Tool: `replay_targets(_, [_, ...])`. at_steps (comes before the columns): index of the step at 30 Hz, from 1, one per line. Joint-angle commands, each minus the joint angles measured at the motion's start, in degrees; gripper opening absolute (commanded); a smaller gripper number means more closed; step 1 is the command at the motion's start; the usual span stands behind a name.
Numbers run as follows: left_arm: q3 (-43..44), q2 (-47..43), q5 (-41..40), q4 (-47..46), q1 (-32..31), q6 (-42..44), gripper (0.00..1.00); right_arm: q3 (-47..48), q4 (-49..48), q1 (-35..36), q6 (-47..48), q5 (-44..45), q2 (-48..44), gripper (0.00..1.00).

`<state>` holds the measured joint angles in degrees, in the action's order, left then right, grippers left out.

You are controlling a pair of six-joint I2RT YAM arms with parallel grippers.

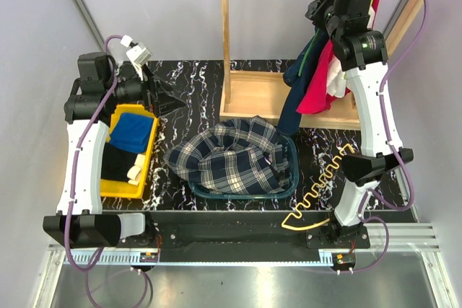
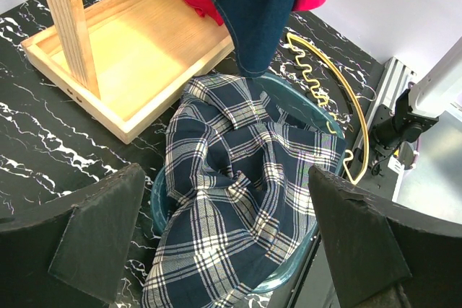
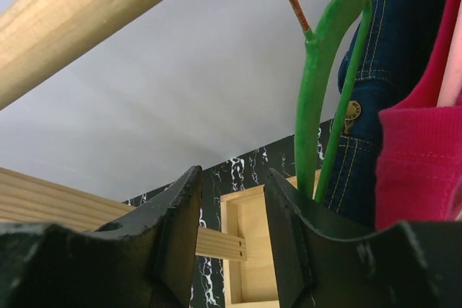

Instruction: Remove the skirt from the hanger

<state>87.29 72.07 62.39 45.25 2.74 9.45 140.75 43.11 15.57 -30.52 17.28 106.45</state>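
Observation:
The tartan skirt (image 1: pixel 232 155) lies crumpled in a teal basket (image 1: pixel 289 178), off the hanger. The pale yellow hanger (image 1: pixel 323 183) lies flat on the table to the right of the basket, by the right arm's base. In the left wrist view the skirt (image 2: pixel 238 200) fills the basket (image 2: pixel 302 107), with the hanger (image 2: pixel 355 110) beyond it. My left gripper (image 1: pixel 170 97) (image 2: pixel 225 178) hovers left of the basket, open and holding nothing. My right gripper (image 1: pixel 320 14) (image 3: pixel 232 174) is raised under the wooden rail, jaws apart with nothing between them.
A wooden rack with a tray base (image 1: pixel 253 95) stands at the back. A navy denim garment (image 1: pixel 297 84) and a red garment (image 1: pixel 317 93) hang from it; a green hanger (image 3: pixel 317 84) is just right of my right fingers. A yellow bin (image 1: pixel 115 187) of cloths sits left.

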Motion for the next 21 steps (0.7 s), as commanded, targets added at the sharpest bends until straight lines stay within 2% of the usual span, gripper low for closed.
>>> replay_targets(1, [0.7, 0.3, 1.9, -2.8, 0.4, 1.7, 0.99, 1.5, -1.3, -0.3, 0.8, 0.4, -3.1, 0.48])
replay_targets(7, [0.6, 0.8, 2.0, -2.8, 0.5, 1.8, 0.99, 4.4, 0.1, -0.4, 1.5, -3.5, -4.1, 0.48])
replay_targets(15, [0.6, 0.6, 2.1, -2.8, 0.5, 1.3, 0.99, 0.0, 0.7, -0.8, 6.3, 5.8, -9.2, 0.49])
replay_targets(21, [1.2, 0.7, 2.2, -2.8, 0.5, 1.3, 0.99, -0.9, 1.4, -2.9, 5.5, 5.0, -9.1, 0.50])
